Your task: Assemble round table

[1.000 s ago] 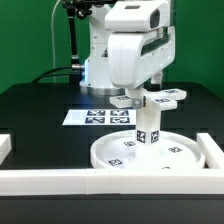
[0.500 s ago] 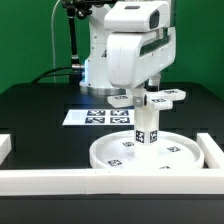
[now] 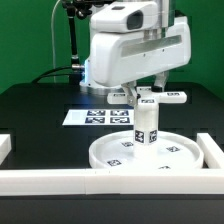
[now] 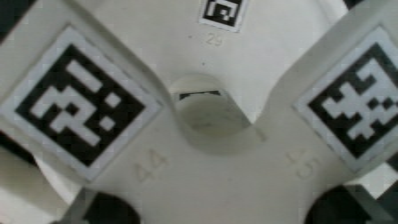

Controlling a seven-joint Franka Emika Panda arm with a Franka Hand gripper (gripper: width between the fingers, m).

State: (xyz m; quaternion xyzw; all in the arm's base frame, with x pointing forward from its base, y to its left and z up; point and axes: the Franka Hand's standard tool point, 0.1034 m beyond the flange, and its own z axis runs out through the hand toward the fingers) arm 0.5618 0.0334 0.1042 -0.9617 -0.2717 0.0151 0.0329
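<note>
Base sits on top of the upright leg, which stands on the disc near the worktop's front edge, against the rail. Gripper hangs directly above, so leg axis and tool line up vertically (the base's tagged arms fill the wrist view). Whether the fingers grip the base or stand spread, cannot tell. Marker board lies behind, toward the back edge.

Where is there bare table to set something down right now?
Free: the dark table on the exterior view's left, between the marker board and the near rail. Crowded: the disc, where the leg, base and arm stack up.
</note>
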